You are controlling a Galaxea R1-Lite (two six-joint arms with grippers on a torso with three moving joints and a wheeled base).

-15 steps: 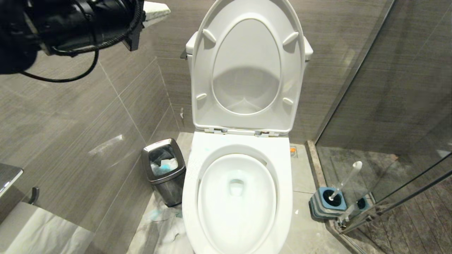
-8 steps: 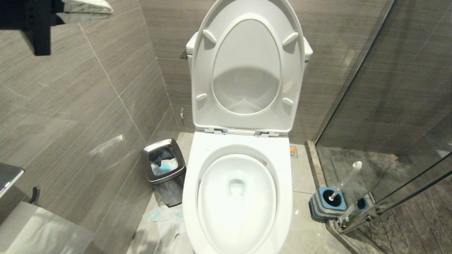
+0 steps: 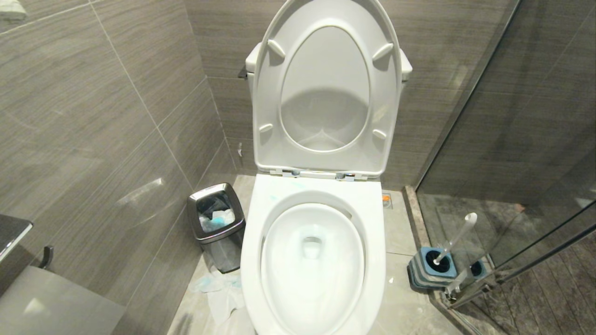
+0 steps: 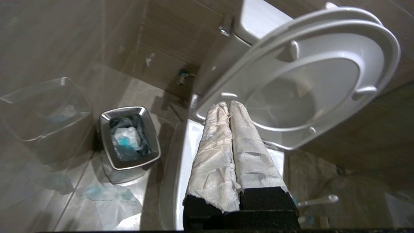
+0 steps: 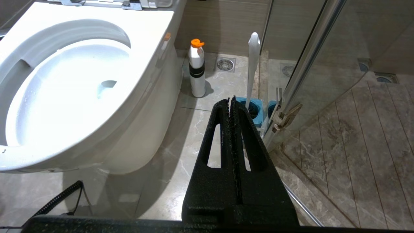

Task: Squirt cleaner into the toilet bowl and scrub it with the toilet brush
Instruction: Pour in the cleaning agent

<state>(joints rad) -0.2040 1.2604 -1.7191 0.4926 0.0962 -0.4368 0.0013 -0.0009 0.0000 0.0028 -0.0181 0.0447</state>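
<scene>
Left end effector (image 4: pixel 228 105) closed above steel bin (image 4: pixel 129 142), toilet bowl (image 4: pixel 181 168)

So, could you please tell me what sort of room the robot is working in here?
A small tiled bathroom, most likely: a white toilet bowl with its seat raised, a toilet brush in its holder beside a glass shower partition, and a steel bin.

The tiled floor (image 3: pixel 400 232) is carrying the toilet (image 3: pixel 316 260), with a steel bin (image 3: pixel 218 225) and crumpled tissue (image 3: pixel 219 293) sitting left, brush holder (image 3: pixel 430 267) and bottle (image 5: pixel 196 69) standing right.
</scene>
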